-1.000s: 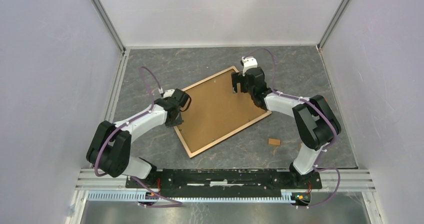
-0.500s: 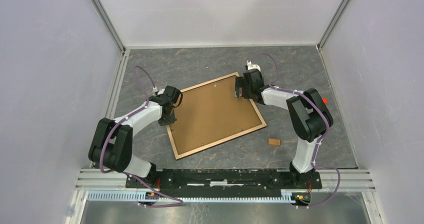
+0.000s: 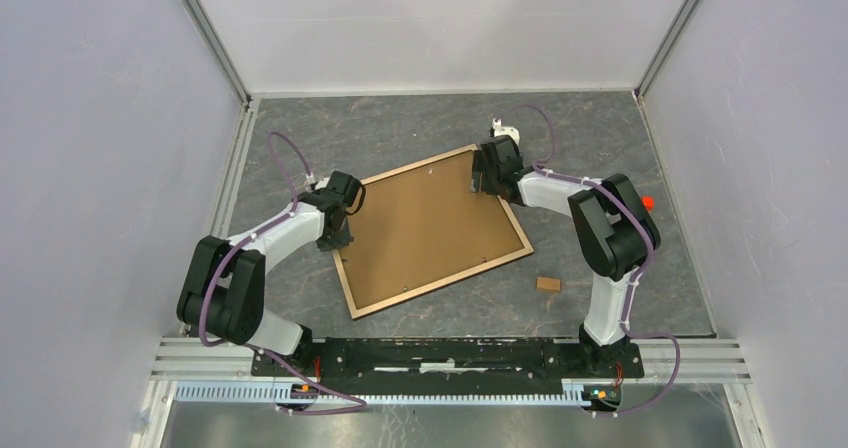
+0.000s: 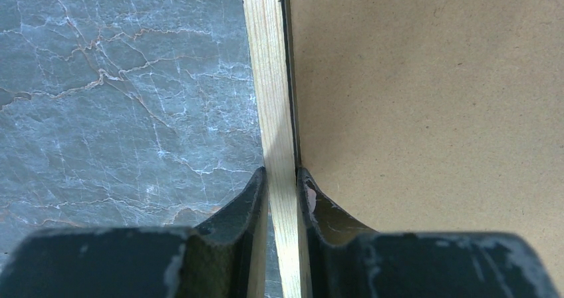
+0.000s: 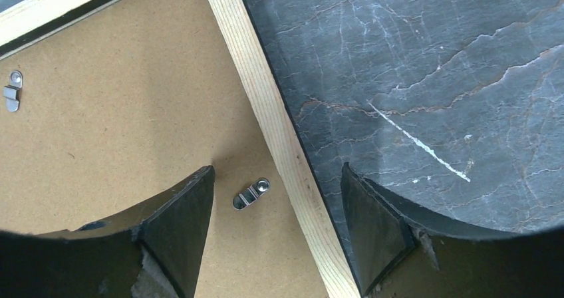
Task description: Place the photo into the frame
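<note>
The frame (image 3: 441,284) is lying flat on the grey marbled table (image 3: 400,128), back side facing up and turned at a slant, with 1 corner pointing toward the arms' bases. A plain brown backing board (image 3: 430,228) is sitting inside its light wood rim, filling the whole opening.

The left gripper (image 4: 281,178) is clamping the frame's left rail. In the left wrist view its 2 dark fingers (image 4: 249,198) are pressing against both sides of the pale wood strip, 1 on the table side and 1 on the board side, with no gap showing.

The right gripper (image 5: 277,171) is hovering over the frame's right rail near the far right corner, its jaws spread wide and gripping nothing. It is straddling the rail: 1 finger is hanging over the backing board and the other over the bare table, neither one touching the wood.

A small metal turn clip (image 5: 251,193) is lying on the board just beside the rail, between the right gripper's fingers, and a 2nd clip (image 5: 11,90) is showing near the far rail.

A small brown scrap (image 3: 547,284) is resting on the table, apart from the frame's near right corner.
</note>
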Action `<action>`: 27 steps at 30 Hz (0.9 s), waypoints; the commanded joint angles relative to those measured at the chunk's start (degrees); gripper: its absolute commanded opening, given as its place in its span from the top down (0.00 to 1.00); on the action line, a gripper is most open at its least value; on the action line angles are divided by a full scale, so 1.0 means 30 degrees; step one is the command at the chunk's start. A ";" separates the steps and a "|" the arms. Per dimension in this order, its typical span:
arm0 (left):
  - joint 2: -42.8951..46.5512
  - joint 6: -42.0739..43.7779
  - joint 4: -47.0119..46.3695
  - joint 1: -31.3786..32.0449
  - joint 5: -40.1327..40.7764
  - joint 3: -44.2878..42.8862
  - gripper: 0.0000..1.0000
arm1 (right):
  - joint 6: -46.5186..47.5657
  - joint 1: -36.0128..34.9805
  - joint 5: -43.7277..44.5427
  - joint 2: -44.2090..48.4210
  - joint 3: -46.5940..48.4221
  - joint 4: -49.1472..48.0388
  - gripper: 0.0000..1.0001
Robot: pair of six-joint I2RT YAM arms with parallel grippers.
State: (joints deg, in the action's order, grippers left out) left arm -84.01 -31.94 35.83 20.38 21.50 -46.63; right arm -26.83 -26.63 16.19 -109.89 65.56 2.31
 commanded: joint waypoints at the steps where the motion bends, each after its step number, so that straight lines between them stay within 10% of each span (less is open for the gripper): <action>1: 0.0520 0.0599 -0.0638 0.0105 0.0313 -0.0394 0.98 | 0.0280 0.0004 0.0775 0.0004 -0.0110 0.1303 0.26; 27: 0.0342 0.0687 -0.0564 0.0098 0.0732 -0.0571 0.98 | 0.2541 0.0030 -0.1438 0.0593 -0.1082 0.0976 0.74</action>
State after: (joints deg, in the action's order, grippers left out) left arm -84.01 -31.94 35.86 20.38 22.22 -46.65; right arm -21.52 -26.20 14.85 -108.07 63.86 2.59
